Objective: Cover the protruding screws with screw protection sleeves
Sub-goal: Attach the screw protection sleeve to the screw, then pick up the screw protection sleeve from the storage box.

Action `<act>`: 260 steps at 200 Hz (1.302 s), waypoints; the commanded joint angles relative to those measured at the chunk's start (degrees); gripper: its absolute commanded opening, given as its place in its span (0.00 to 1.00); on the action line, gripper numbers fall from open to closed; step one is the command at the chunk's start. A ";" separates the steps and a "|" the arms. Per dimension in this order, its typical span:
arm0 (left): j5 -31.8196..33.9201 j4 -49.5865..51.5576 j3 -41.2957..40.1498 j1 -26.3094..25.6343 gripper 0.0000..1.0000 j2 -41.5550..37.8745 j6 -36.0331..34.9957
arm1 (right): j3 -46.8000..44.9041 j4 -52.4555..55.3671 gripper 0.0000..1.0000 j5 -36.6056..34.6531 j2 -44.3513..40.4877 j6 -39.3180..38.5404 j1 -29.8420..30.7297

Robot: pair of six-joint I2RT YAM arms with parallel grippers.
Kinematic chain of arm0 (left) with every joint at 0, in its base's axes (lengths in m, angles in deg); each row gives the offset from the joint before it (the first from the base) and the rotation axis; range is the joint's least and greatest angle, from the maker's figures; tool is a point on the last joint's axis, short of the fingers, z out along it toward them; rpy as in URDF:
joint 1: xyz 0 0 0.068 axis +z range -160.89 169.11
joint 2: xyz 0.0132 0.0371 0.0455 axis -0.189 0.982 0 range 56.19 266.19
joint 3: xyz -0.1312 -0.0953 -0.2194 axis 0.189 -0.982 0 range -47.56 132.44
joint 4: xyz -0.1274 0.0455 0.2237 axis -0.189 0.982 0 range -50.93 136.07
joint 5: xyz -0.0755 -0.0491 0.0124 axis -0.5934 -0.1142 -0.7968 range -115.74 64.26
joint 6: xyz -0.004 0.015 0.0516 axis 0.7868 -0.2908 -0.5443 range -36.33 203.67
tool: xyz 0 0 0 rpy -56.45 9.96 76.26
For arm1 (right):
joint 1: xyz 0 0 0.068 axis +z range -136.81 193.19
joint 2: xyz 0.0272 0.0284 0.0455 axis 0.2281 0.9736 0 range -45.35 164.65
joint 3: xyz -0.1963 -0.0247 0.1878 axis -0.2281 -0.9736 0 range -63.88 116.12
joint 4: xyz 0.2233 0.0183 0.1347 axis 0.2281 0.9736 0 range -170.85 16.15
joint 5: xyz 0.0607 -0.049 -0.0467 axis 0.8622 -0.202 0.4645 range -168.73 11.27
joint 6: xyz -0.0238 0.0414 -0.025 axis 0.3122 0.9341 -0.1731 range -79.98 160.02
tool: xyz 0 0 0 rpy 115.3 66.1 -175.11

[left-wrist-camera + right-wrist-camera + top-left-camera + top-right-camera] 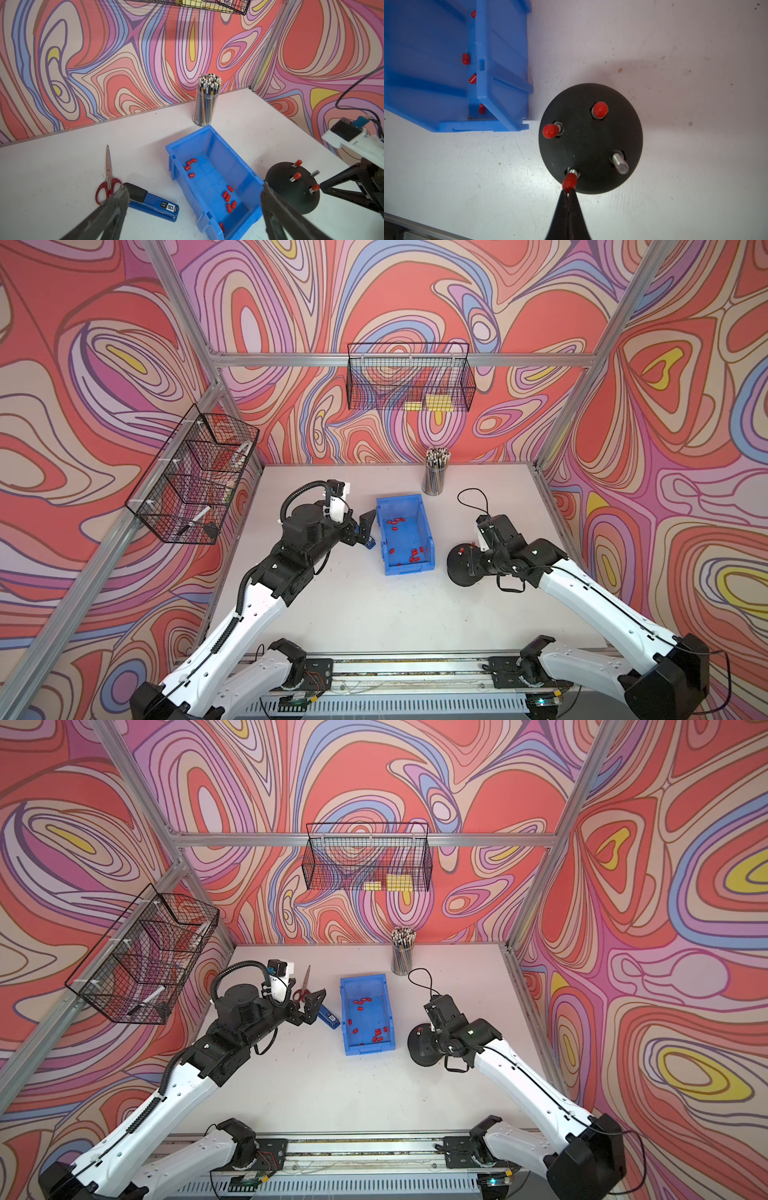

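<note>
Status: right fingers (566, 209) shut, tips together on the outer end of one red sleeve (569, 181) seated on a stud. Can't tell if they pinch it or just press on it. left fingers (113, 207) spread wide, nothing between them, hanging over the blue stapler (153, 204).

Surface: white desk (353, 605), scuffed and speckled, with a blue bin (400, 498) mid-desk. From the bin:
- stapler at 9 o'clock
- red-handled scissors (107, 173) at 10
- clear cup of pencils (434, 477) at 1, near the back wall
- black domed base (591, 141) at 4, just beside the bin's corner, apart from it as far as the right wrist view shows

Room: swirl-pattern walls in red, pink, lilac, blue and yellow, on an aluminium frame. A wire basket (409, 377) on the back wall has yellow blocks (436, 402) in it. A second wire basket (195, 477) hangs on the 9 o'clock wall.

Task items: four protruding screws (619, 163) stand on the base. Three wear screw protection sleeves (600, 109). One is bare silver, next to the one under the right fingers. Spare sleeves (227, 196) lie scattered on the bin floor, some toward the far end, some toward the near end. The bin sits at 3 o'clock of the left fingers, just beside them. The base is well apart from them, past the bin. The right arm reaches the base from 4 o'clock, and in both top views its wrist covers much of the base.
</note>
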State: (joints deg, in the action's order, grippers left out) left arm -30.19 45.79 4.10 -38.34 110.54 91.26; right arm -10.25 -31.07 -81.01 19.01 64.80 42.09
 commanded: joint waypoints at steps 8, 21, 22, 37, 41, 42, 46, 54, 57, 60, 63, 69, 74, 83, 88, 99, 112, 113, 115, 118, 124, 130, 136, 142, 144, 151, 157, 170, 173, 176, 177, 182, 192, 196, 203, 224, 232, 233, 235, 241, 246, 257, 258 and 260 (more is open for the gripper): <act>-0.13 0.75 1.34 -0.13 0.98 -0.60 -0.04 | -0.31 -0.65 0.03 -0.09 0.25 0.60 -0.25; -0.16 0.75 1.34 -0.12 0.99 -0.56 -0.03 | 1.30 0.39 0.03 -0.17 -0.08 0.71 -0.19; -0.14 0.75 1.34 -0.14 0.98 -0.60 -0.04 | 1.39 0.49 0.04 -0.17 -0.10 0.71 -0.22; -0.19 0.69 1.36 -0.11 0.99 -0.67 -0.01 | 4.67 2.45 0.04 -0.56 -0.46 0.71 -0.18; -0.08 0.66 1.34 -0.08 0.98 -0.65 -0.06 | 5.89 3.01 0.04 -0.66 -0.48 0.77 -0.22; -0.06 0.66 1.38 -0.12 0.98 -0.65 -0.05 | 6.24 3.16 0.04 -0.68 -0.47 0.79 -0.19; -0.07 0.58 1.44 -0.15 0.99 -0.69 -0.04 | 7.35 3.74 0.04 -0.69 -0.42 0.73 -0.20; 0.05 0.57 1.43 -0.10 0.99 -0.56 -0.21 | 9.84 4.57 0.05 -0.43 -0.18 0.80 -0.18; 0.07 0.57 1.50 -0.15 0.99 -0.56 -0.21 | 10.87 4.75 0.05 -0.25 0.00 0.80 -0.17; 0.18 0.64 1.56 -0.09 0.99 -0.51 -0.28 | 11.75 4.89 0.05 -0.10 0.18 0.72 -0.14; 0.22 0.58 1.60 -0.10 0.99 -0.54 -0.30 | 12.39 4.97 0.05 0.10 0.42 0.67 -0.12; 0.36 0.62 1.70 -0.09 0.99 -0.43 -0.38 | 14.08 4.81 0.06 0.66 0.80 0.63 -0.08; 0.37 0.59 1.78 -0.15 0.99 -0.32 -0.46 | 15.16 4.56 0.07 1.10 1.45 0.47 -0.03; 0.68 0.65 1.87 -0.14 0.99 -0.28 -0.54 | 17.24 3.88 0.08 1.63 2.79 0.36 0.46; 0.97 0.66 1.87 -0.11 0.99 -0.21 -0.56 | 18.08 3.41 0.09 1.74 3.71 0.22 0.89; 2.10 0.83 1.95 -0.13 0.99 -0.37 -0.73 | 20.10 2.09 0.10 1.45 6.04 0.01 2.48; 4.70 1.55 1.97 -0.12 0.99 -0.23 -1.13 | 21.47 -0.07 0.12 0.49 9.46 -0.48 5.31; 4.97 1.59 2.00 -0.10 0.99 -0.26 -1.16 | 21.58 -0.27 0.12 0.42 9.60 -0.54 5.52; 5.52 1.73 2.03 -0.12 0.99 -0.24 -1.17 | 21.71 -0.55 0.13 0.30 10.34 -0.57 5.96; 6.48 1.92 2.04 -0.14 0.99 -0.15 -1.18 | 21.94 -1.22 0.13 0.15 11.24 -0.61 6.58; 8.49 2.41 2.12 -0.14 0.99 -0.03 -1.27 | 22.26 -2.50 0.14 0.00 13.13 -0.65 7.82; 10.50 2.97 2.30 -0.02 0.99 0.34 -1.27 | 22.39 -3.84 0.14 0.08 14.97 -0.43 8.87; 12.29 3.74 2.54 0.23 0.99 0.76 -1.14 | 22.42 -5.40 0.15 0.32 16.74 -0.22 9.79; 13.70 4.72 2.96 0.52 0.99 1.24 -0.97 | 22.42 -6.97 0.16 0.60 18.38 -0.08 10.65; 14.01 4.97 3.06 0.78 0.99 1.45 -0.89 | 22.40 -7.55 0.17 0.65 18.91 -0.06 10.89; 15.01 6.12 3.63 1.31 1.00 2.07 -0.55 | 22.39 -9.33 0.18 0.70 20.72 0.00 11.68; 15.26 7.02 4.00 1.83 0.99 2.47 -0.21 | 22.35 -10.59 0.19 0.63 22.09 0.02 12.08; 15.30 8.04 4.41 3.02 0.99 3.08 0.78 | 22.72 -12.75 0.20 0.63 25.26 0.08 12.51; 15.26 8.04 4.41 3.18 0.99 3.13 1.02 | 22.90 -13.00 0.21 0.54 25.88 0.04 12.56; 15.18 8.03 4.42 3.43 0.99 3.10 1.22 | 23.12 -13.18 0.21 0.41 26.59 -0.03 12.51; 15.18 8.00 4.42 3.48 0.99 3.12 1.25 | 23.20 -13.24 0.21 0.38 26.82 -0.05 12.59; 14.90 8.04 4.37 3.70 0.99 3.07 1.44 | 23.51 -13.71 0.21 0.07 27.94 -0.46 12.66; 14.40 8.04 4.09 4.05 0.99 2.92 1.76 | 24.04 -14.62 0.21 -0.63 29.94 -1.31 12.68; 14.25 7.98 4.02 4.17 0.99 2.89 1.87 | 24.14 -14.97 0.21 -1.04 30.65 -1.60 12.75; 13.88 8.04 3.98 4.33 0.99 2.96 2.10 | 24.39 -15.86 0.21 -1.43 31.93 -2.30 12.69; 12.41 8.04 4.14 5.41 0.99 3.61 3.09 | 25.37 -18.47 0.21 -2.44 35.43 -4.42 12.75; 11.83 8.04 4.16 5.85 0.99 3.86 3.58 | 26.12 -19.05 0.21 -2.63 36.67 -4.84 12.75; 11.74 8.04 4.16 5.88 0.99 3.89 3.62 | 26.19 -19.08 0.21 -2.64 36.74 -4.88 12.75; 11.63 7.93 4.15 5.97 0.99 3.85 3.76 | 26.25 -19.27 0.21 -2.64 36.79 -4.95 12.75; 11.29 7.87 4.15 6.30 1.00 4.04 3.98 | 26.43 -19.99 0.21 -2.29 38.36 -5.23 12.78; 11.07 7.78 4.07 6.51 0.99 4.02 4.16 | 26.36 -20.95 0.21 -1.79 39.11 -5.43 12.76; 10.70 7.69 3.90 6.81 0.99 4.25 4.48 | 26.27 -22.54 0.21 -0.62 40.26 -6.12 12.85; 10.69 7.69 3.89 6.80 0.99 4.26 4.51 | 26.27 -22.76 0.21 -0.53 40.34 -6.22 12.85; 10.69 7.63 3.89 6.90 0.99 4.27 4.59 | 26.20 -23.14 0.21 -0.40 40.46 -6.45 12.84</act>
State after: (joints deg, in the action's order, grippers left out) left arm -18.21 53.03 7.01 -32.37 114.36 93.99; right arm 14.82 -48.86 -81.95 56.89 60.99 54.64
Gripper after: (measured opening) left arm 0.994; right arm 0.207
